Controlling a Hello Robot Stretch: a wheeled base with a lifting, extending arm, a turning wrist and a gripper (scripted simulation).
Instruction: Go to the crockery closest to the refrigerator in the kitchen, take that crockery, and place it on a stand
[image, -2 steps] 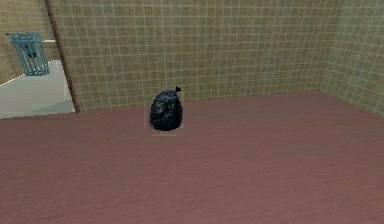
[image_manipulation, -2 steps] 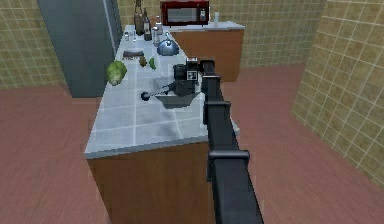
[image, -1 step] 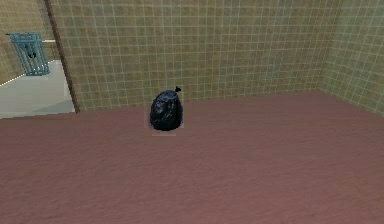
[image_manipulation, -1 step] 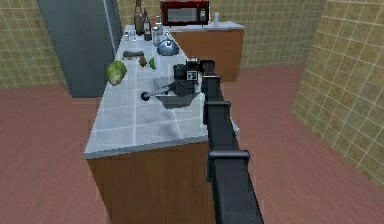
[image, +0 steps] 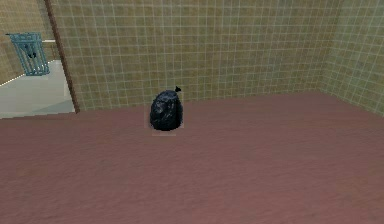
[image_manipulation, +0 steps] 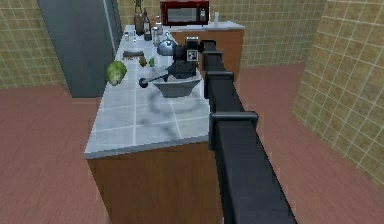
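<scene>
Ahead of the robot, a black bag (image: 168, 110) sits on the red floor at the forward view's centre, well clear of the work. In the arm side view the grey refrigerator (image_manipulation: 85, 40) rises at ten o'clock, with the white-tiled counter (image_manipulation: 130, 125) running out beside it. A green round thing (image_manipulation: 117, 71) lies near the fridge, and dark bottles (image_manipulation: 140, 22) stand at eleven o'clock. A pale bowl (image_manipulation: 178, 89), likely the crockery wanted, rests on the counter just above centre. The gripper (image_manipulation: 180, 74) is right at the bowl, and the arm (image_manipulation: 235, 140) reaches in from five o'clock. I cannot tell whether it has hold of anything, nor how its fingers are set. I'd judge the grasp to be the step in hand. It should take the rim squarely and lift straight up before drawing back, steering clear of the bottles and the red microwave (image_manipulation: 185, 13) at twelve o'clock.
</scene>
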